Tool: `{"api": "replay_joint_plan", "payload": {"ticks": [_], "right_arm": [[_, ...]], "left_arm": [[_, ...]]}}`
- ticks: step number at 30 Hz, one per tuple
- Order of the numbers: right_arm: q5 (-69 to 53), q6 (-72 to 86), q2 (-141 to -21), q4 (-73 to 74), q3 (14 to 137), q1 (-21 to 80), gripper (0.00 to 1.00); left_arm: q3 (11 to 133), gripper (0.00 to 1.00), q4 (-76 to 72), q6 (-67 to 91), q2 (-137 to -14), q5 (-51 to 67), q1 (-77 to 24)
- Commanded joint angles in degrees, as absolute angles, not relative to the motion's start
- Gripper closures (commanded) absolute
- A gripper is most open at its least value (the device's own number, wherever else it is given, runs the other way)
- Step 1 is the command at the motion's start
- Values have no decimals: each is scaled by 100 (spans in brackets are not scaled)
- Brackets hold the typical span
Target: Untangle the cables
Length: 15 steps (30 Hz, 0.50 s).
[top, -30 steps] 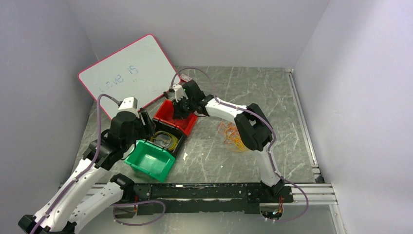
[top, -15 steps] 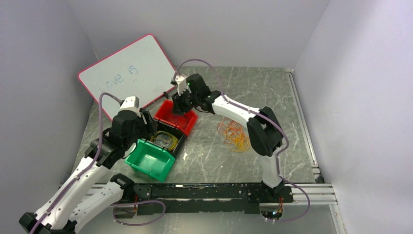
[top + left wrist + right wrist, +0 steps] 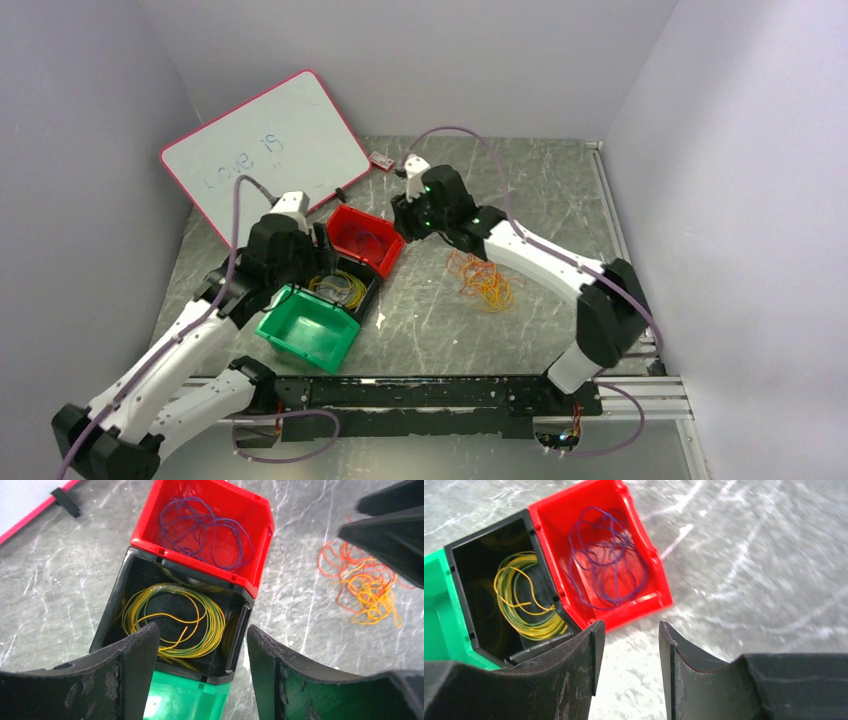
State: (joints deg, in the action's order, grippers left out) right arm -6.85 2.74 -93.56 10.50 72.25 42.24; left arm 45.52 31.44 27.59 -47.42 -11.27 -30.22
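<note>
The cables [image 3: 483, 280] lie in a messy orange and yellow heap on the grey surface [image 3: 560, 190], near the middle. Nothing is touching them.

The right end effector [image 3: 630, 627] hangs at about 11 o'clock from the heap. Its fingers are apart and hold nothing. To do this step well, I think it should come down at the edge of the heap. There it can pinch just one loop and lift it slowly so the others fall away. Grabbing the middle would likely pull up the whole bunch.

At 9 o'clock from the heap stand three bins in a row. The red bin [image 3: 145, 520] holds purple loops [image 3: 205, 530]. The black bin [image 3: 240, 625] holds yellow and green loops [image 3: 172, 620]. The green bin [image 3: 310, 345] looks empty. The left end effector [image 3: 202, 630] hangs over the black bin, fingers wide and empty.

There is bare room at 3 and 6 o'clock of the heap. The bins are close on the other side, so swing wide of their rims. A whiteboard [image 3: 265, 150] leans at 10 o'clock, and a rail [image 3: 620, 250] runs along the 3 o'clock edge.
</note>
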Motion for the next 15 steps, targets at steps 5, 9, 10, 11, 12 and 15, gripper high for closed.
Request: {"api": "replay_joint_plan", "payload": {"ticks": [5, 9, 10, 11, 12, 15], "right_arm": [[1268, 1140, -7923, 1837, 6358, 3905, 53], [1291, 1270, -7562, 2483, 6200, 3459, 55], [1274, 1272, -7549, 2635, 6197, 3389, 56], [1222, 1262, -7561, 2789, 6201, 3272, 56], [1173, 1253, -7589, 2901, 6205, 3203, 57], [924, 1267, -7709, 2943, 6088, 2963, 57]], "left_arm": [[5103, 31, 2401, 2426, -5844, -1318, -4327], [5131, 32, 1965, 2636, -6235, -1167, -4608], [5086, 32, 1900, 2672, -6240, -1089, -4617], [5015, 32, 1794, 2744, -6228, -1020, -4621], [4948, 32, 1715, 2776, -6207, -960, -4616], [4828, 32, 1636, 2816, -6192, -825, -4623]]}}
